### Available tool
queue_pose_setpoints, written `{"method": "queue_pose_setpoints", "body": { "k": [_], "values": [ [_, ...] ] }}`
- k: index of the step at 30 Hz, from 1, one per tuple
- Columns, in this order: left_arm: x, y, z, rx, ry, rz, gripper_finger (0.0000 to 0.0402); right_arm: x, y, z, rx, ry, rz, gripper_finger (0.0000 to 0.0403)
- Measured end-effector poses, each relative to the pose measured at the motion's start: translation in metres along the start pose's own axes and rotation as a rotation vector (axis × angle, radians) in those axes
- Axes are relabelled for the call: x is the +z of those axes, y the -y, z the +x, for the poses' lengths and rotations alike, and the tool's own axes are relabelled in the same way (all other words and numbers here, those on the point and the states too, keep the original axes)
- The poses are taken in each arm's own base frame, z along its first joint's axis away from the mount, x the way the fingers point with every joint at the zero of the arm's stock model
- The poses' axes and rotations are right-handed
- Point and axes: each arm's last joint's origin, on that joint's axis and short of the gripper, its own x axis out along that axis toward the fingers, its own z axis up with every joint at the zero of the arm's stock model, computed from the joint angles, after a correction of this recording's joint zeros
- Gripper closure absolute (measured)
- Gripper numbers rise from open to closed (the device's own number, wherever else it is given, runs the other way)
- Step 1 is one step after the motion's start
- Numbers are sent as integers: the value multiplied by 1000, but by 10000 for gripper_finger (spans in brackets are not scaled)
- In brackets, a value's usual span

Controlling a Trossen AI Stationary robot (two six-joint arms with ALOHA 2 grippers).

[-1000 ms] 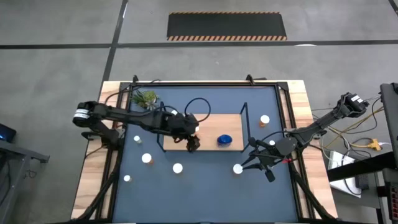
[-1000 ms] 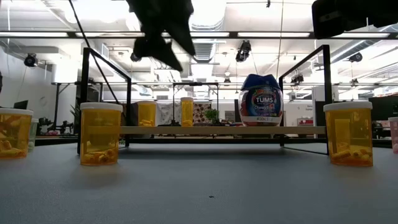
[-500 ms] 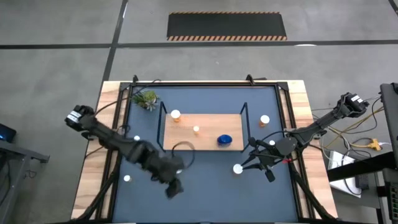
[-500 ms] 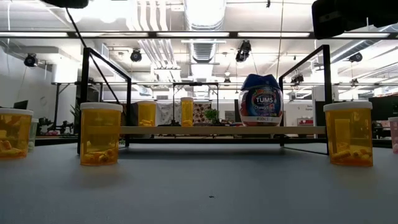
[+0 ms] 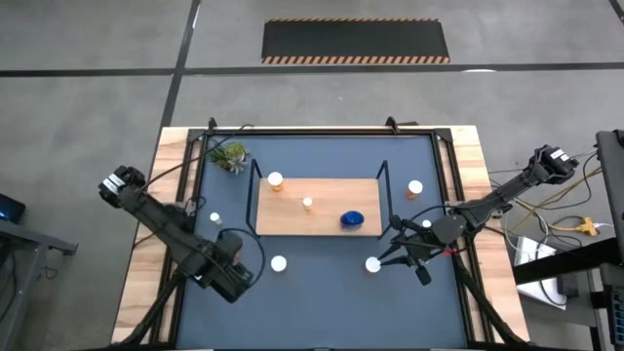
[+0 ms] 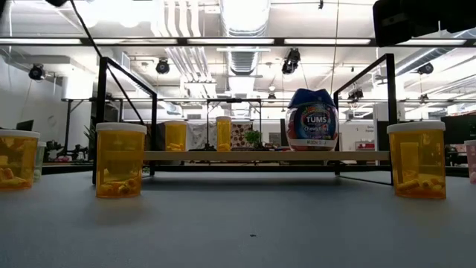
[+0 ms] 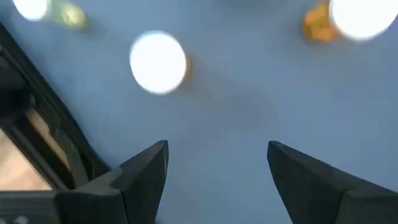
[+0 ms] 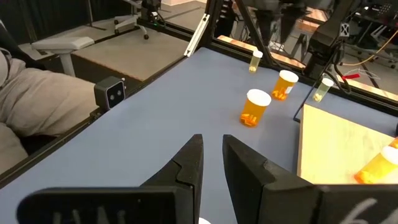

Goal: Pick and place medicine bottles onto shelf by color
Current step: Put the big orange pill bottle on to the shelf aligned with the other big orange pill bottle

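A: Since a second ago the left gripper [image 5: 234,280] has left the light-wood shelf with black wire ends [image 5: 317,206] and swung to the worktop's near-left part, over the dark-blue mat [image 5: 322,292]. Its fingers stand wide apart, holding nothing.

B: And the right gripper [image 5: 400,252]?

A: Unmoved, near the right edge of the mat, fingers nearly closed on nothing I can see, with a white-capped bottle [image 5: 372,264] just beside it.

B: Where are the bottles now?

A: On the shelf: an orange bottle with a white cap [image 5: 276,181], a narrower one [image 5: 307,203] like it, and the larger blue bottle [image 5: 352,219]. Several more stand loose on the mat; the nearest to the left gripper is one with a white cap [image 5: 279,263].

B: How would they handle?

A: Light, rigid plastic, I'd judge, smooth and round, so apt to tip or roll. Best taken across the body just under the cap, squarely.
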Motion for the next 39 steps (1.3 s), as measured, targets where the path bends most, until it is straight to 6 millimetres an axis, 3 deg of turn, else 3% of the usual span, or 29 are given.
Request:
{"method": "queue_pose_setpoints", "body": {
  "k": [15, 24, 39],
  "values": [
    [1, -19, 49, 160, 67, 42, 144, -1, 0, 0, 2, -11, -14, 351],
    [5, -19, 54, 131, 169, 36, 144, -1, 0, 0, 2, -14, -12, 351],
    [6, -27, 81, 148, 168, 2, 144, -1, 0, 0, 3, -15, -11, 351]
  ]
}}
